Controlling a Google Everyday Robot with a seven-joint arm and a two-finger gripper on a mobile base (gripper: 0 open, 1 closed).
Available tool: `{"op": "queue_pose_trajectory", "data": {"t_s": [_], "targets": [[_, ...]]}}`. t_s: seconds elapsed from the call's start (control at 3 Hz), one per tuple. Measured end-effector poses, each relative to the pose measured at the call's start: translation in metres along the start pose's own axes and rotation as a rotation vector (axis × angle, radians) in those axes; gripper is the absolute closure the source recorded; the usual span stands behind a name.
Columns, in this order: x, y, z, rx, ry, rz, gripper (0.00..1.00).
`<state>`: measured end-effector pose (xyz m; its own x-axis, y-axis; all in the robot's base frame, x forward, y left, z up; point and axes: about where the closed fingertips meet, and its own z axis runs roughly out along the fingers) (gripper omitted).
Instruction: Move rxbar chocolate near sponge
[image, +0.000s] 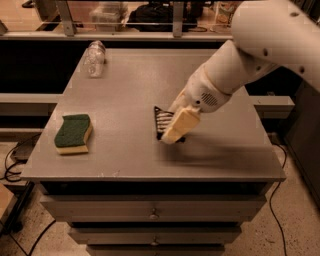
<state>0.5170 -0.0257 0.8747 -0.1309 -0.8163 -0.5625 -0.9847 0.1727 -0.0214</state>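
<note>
The rxbar chocolate (162, 121) is a black wrapper with white text lines, held on edge between my gripper's (172, 129) fingers near the middle of the grey table (130, 85). My gripper is shut on it, just above the tabletop. The sponge (73, 133), green top over yellow foam, lies flat near the table's front left edge, well left of the bar.
A clear plastic bottle (94, 58) stands upright at the table's back left. Drawers (152, 212) run under the table front. A dark bag (155, 15) and railing stand behind. Cables lie on the floor at left.
</note>
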Motion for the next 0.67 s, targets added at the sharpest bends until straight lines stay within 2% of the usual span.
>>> {"op": "queue_pose_trajectory", "data": {"t_s": [0.33,0.67], "targets": [[-0.032,0.008,0.034,-0.061,-0.067,-0.036,1.0],[-0.075,0.024,0.083,-0.15,-0.145,-0.064,0.74]]}}
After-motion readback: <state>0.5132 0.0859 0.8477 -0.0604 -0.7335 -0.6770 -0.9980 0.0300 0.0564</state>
